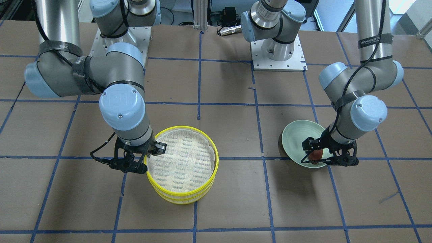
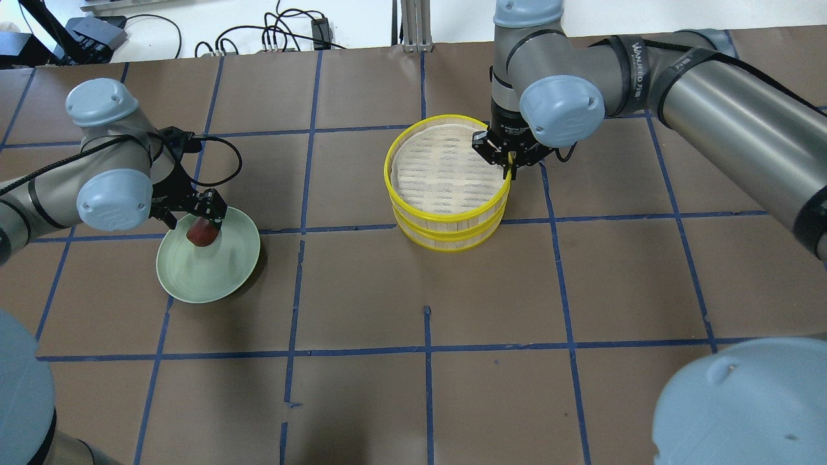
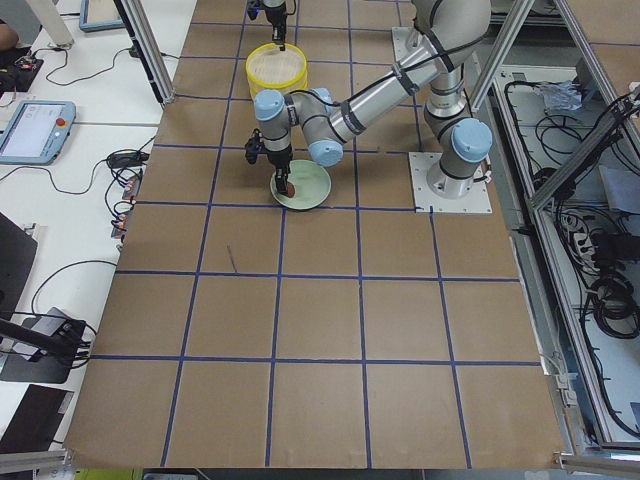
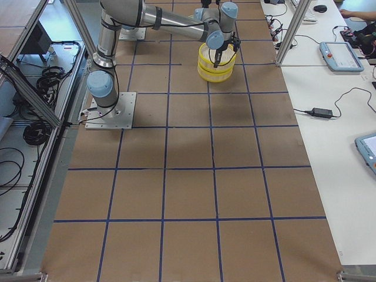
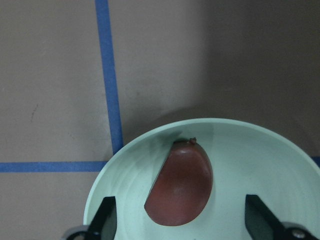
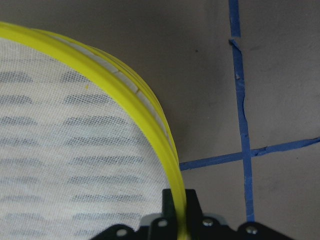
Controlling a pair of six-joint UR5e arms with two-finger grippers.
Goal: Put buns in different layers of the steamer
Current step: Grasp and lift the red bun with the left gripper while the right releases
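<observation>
The reddish-brown bun (image 5: 180, 185) lies on the pale green plate (image 5: 240, 145); it also shows in the overhead view (image 2: 201, 231). My left gripper (image 5: 182, 220) is open, low over the plate (image 2: 216, 274), with its fingers (image 5: 106, 220) on either side of the bun and apart from it. The steamer (image 2: 446, 223) stands as a stack of two layers. My right gripper (image 6: 179, 200) is shut on the yellow rim of the top layer (image 6: 135, 105) at its edge (image 2: 509, 169). The top layer's mesh is bare. The white bun is out of view.
The table is brown paper with a grid of blue tape (image 2: 426, 349). The plate (image 1: 297, 135) and the steamer (image 1: 189, 194) stand about two tape squares apart. Both arm bases stand on white plates at the robot's side (image 1: 278, 55).
</observation>
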